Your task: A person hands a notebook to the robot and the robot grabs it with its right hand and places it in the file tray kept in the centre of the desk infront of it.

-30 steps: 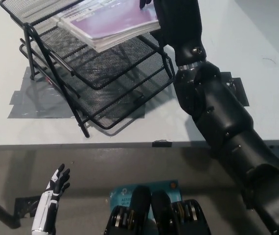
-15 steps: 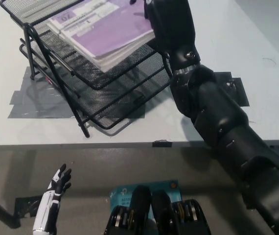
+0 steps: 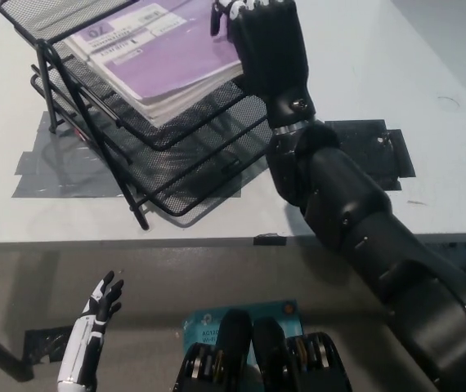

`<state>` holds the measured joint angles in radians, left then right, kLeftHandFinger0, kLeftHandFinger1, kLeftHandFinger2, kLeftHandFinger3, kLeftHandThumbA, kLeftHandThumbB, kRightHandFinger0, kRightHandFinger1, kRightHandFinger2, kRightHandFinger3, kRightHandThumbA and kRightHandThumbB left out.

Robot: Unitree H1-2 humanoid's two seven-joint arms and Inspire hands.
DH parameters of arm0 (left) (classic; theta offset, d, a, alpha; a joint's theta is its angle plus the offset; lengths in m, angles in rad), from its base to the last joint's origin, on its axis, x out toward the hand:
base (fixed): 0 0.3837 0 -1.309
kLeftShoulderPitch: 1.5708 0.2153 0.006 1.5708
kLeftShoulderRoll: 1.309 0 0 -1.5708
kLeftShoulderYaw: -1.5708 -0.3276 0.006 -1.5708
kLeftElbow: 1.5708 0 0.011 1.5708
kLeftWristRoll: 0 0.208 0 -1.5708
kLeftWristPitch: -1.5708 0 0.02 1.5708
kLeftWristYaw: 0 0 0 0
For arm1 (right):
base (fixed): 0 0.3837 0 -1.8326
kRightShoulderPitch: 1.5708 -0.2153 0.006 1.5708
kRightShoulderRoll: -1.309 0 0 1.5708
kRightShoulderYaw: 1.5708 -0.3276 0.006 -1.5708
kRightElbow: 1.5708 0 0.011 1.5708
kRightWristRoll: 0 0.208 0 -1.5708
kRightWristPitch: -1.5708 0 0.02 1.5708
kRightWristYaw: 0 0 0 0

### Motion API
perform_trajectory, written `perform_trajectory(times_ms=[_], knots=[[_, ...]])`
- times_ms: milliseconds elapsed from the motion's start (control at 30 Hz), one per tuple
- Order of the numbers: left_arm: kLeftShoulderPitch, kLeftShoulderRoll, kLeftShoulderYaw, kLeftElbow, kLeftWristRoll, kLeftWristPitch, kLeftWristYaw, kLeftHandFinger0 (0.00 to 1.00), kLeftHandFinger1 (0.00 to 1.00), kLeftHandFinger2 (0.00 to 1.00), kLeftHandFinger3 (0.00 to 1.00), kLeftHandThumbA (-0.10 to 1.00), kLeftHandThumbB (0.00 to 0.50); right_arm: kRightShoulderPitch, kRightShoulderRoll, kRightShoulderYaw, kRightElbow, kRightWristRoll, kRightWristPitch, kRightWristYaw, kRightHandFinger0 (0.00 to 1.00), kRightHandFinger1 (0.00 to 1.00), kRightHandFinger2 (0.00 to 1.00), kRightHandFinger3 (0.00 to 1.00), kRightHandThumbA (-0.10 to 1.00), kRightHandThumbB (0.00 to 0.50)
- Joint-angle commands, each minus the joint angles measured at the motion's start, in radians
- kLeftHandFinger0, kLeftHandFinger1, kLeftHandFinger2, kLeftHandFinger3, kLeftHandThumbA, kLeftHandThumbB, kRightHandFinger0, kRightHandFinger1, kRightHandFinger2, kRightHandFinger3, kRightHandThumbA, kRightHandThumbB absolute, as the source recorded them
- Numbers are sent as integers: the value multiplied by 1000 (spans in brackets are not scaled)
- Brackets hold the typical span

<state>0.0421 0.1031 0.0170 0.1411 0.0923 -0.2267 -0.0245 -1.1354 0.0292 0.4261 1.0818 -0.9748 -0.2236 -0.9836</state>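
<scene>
Top edge of frame cuts off the far side of the file tray (image 3: 94,122) and the upper part of the notebook (image 3: 159,61), so full extent of both can't be read. Right hand (image 3: 257,28), black, sits at top centre; fingers (image 3: 229,10) curl over the notebook's right edge, but whether they actually grip it or just rest on it – can't tell, contact is hidden behind the hand and the frame edge. Notebook: purple cover, white label w/ dark print at upper left, lies tilted in the middle tier of the black mesh tray, upper left of frame; looks like a thick stack, pages showing at lower edge. Lower tier shows only mesh. Right forearm runs diagonally from bottom right, covering tray's right corner and part of the bench (image 3: 380,98). Grey tape patches (image 3: 45,167) under tray at left; dark patch (image 3: 372,151) right of arm. Left hand (image 3: 102,298), white, lower left below bench edge, fingers spread, holding nothing.
</scene>
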Motion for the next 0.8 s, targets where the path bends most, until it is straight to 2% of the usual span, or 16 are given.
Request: perform_trajectory(times_ms=[0, 33, 67, 100, 133, 233, 300, 400, 467, 500, 533, 567, 600, 633, 667, 767], knots=[[-12, 11, -2, -32, 15, -11, 8, 1000, 1000, 964, 1000, 1000, 454, -123, 27, -14, -5, 53, -30, -90, 0, 0, 336, 527, 749, 0], [-15, 9, -3, -32, 14, -10, 7, 1000, 1000, 958, 1000, 1000, 454, -129, 34, -17, -3, 64, -43, -85, 0, 1, 359, 641, 753, 0], [-16, 8, -3, -31, 12, -10, 7, 1000, 1000, 956, 1000, 1000, 454, -131, 36, -17, -3, 67, -45, -83, 0, 0, 368, 627, 742, 0], [-16, 8, -4, -32, 12, -11, 5, 1000, 1000, 953, 1000, 1000, 447, -134, 38, -14, -2, 67, -46, -87, 0, 13, 409, 849, 724, 0], [-16, 8, -6, -33, 13, -11, 5, 1000, 1000, 953, 1000, 1000, 447, -136, 39, -11, -2, 66, -44, -90, 0, 11, 388, 838, 677, 0], [-16, 11, -11, -35, 22, -17, 4, 1000, 1000, 942, 1000, 1000, 443, -146, 46, -3, 14, 61, -28, -95, 0, 0, 349, 369, 511, 0], [-17, 11, -12, -31, 20, -24, 2, 1000, 1000, 939, 1000, 1000, 435, -147, 45, 2, 19, 58, -17, -88, 0, 0, 342, 343, 509, 0], [-18, 13, -13, -28, 21, -32, 2, 1000, 1000, 943, 1000, 1000, 441, -142, 39, 6, 37, 72, 13, 17, 0, 29, 402, 277, 901, 0], [-18, 13, -12, -32, 14, -27, -2, 1000, 1000, 940, 1000, 1000, 458, -125, 20, 18, 18, 82, 51, 174, 32, 175, 579, 448, 988, 51], [-20, 15, -12, -31, 11, -27, -6, 1000, 1000, 936, 1000, 1000, 461, -111, 6, 18, -15, 103, 72, 297, 191, 345, 695, 691, 1000, 151], [-22, 16, -12, -30, 10, -28, -6, 1000, 1000, 935, 1000, 1000, 457, -94, -10, 12, -64, 137, 98, 444, 494, 701, 1000, 993, 1000, 321], [-22, 16, -12, -29, 9, -28, -7, 1000, 1000, 935, 1000, 1000, 457, -87, -16, 9, -85, 152, 107, 501, 494, 701, 1000, 993, 1000, 321], [-23, 16, -11, -29, 9, -29, -7, 1000, 1000, 934, 1000, 1000, 457, -80, -21, 6, -105, 163, 116, 546, 679, 861, 1000, 1000, 1000, 272], [-24, 17, -12, -24, 15, -38, -4, 1000, 1000, 928, 1000, 1000, 449, -69, -40, 13, -162, 184, 158, 681, 1000, 1000, 1000, 1000, 1000, 411], [-29, 21, -13, -16, 24, -49, -1, 1000, 1000, 924, 1000, 1000, 460, -51, -89, 35, -293, 216, 253, 944, 1000, 1000, 1000, 1000, 1000, 496], [-34, 25, -16, -10, 28, -47, -5, 1000, 1000, 933, 1000, 1000, 469, -38, -140, 50, -418, 244, 326, 1128, 1000, 1000, 1000, 1000, 1000, 500]])
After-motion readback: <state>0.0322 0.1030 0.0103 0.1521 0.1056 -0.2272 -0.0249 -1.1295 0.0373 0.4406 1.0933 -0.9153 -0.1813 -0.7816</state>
